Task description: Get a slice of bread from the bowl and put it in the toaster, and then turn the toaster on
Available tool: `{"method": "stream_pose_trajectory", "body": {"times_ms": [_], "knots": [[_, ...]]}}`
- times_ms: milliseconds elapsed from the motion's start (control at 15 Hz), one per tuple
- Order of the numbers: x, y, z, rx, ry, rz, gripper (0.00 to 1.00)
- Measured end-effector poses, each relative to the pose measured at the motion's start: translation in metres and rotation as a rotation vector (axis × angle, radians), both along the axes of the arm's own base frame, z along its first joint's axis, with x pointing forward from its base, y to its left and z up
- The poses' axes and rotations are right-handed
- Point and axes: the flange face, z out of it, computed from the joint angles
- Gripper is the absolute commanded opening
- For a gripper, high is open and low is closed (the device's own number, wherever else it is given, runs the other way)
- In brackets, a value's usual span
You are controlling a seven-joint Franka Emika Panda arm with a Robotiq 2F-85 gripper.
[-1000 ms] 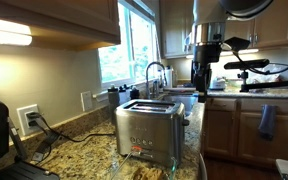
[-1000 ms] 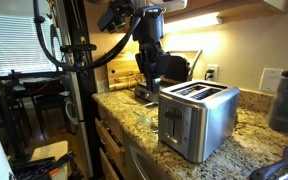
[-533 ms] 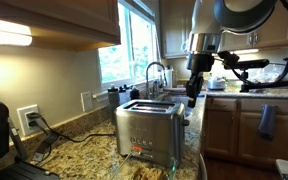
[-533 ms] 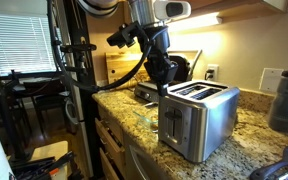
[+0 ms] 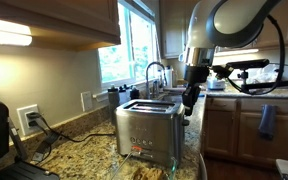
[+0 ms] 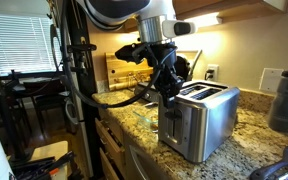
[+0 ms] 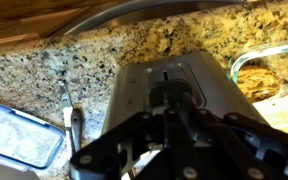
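Boxy brushed-steel toaster (image 6: 199, 125) sits just below the pincer (image 6: 171, 96), which is nearly closed. A skewed push could skid it.

Arm (image 5: 227, 18): white, elbow raised high, wrist pointing straight down in both exterior views. Gripper (image 6: 170, 96): black, hanging vertical; fingers nearly closed.

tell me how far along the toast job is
Done: unclear, as no view shows whether bread sits in the toaster's slots. In hand: the gripper hangs at the toaster's lever end, carrying nothing visible. Left: probably pressing the lever down. The bowl beside the toaster holds tan contents.
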Motion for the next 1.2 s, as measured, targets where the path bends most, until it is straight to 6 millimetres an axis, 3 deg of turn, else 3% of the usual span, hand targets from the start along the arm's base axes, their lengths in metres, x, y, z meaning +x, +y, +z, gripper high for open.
{"method": "stream_pose_trajectory", "body": {"times_ms": [67,467,1200], "knots": [[0.0,-0.002,-0.001,0.002,0.0,-0.004,0.03],[-0.001,-0.013,-0.007,0.009,-0.009,-0.022,0.05],[0.001,-0.014,-0.034,0.023,-0.024,-0.023,0.05]]}}
